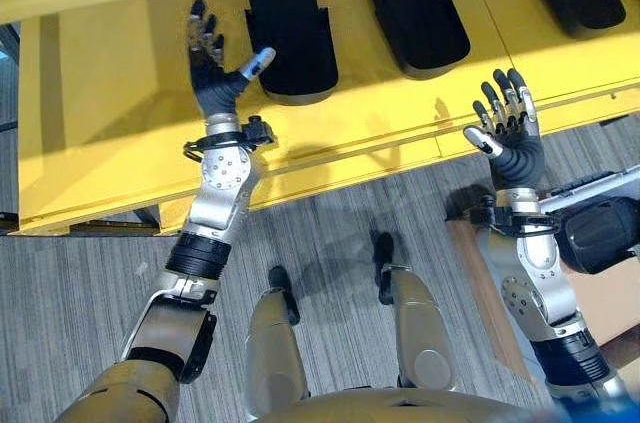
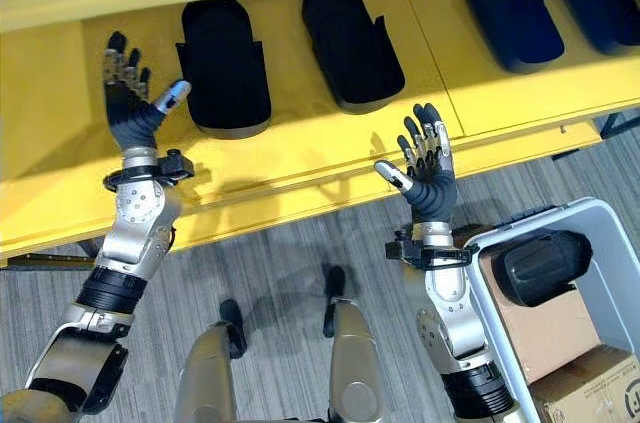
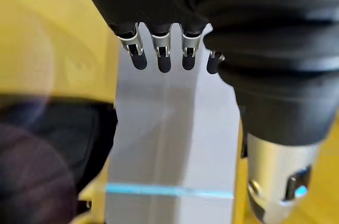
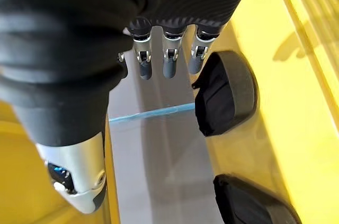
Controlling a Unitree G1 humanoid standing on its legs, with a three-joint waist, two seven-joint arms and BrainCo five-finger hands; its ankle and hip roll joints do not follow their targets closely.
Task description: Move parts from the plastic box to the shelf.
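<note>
Left hand (image 1: 215,78), upper left of the left eye view: fingers spread and straight, thumb out to the side, holding nothing. It hovers over the yellow shelf (image 1: 110,93), just beside the leftmost black part (image 1: 290,35) lying there; thumb tip close to that part's edge, contact not clear.

Right hand (image 2: 428,175), centre of the right eye view: fingers straight and relaxed, also empty. It sits at the front lip of the shelf, apart from any part.

Outward on the shelf: a second black part (image 2: 352,43) beside the first, then two more (image 2: 508,15) toward the upper right. All lie flat in a row, spaced apart.

Plastic box (image 2: 598,233), lower right of the right eye view, pale grey, on the floor side. One black part (image 2: 540,265) lies inside it, resting over cardboard (image 2: 545,333).

Judgement: placing looks finished for the parts on the shelf; the step in hand is going back to the box for the remaining part. To do it well, the right hand, being nearer, should draw clear of the shelf lip first, swing down over the box, and come at the part from above with fingers wide, closing across its narrower width. Keep the wrist off the box wall. Left hand should lift straight up so as not to nudge the placed part.
</note>
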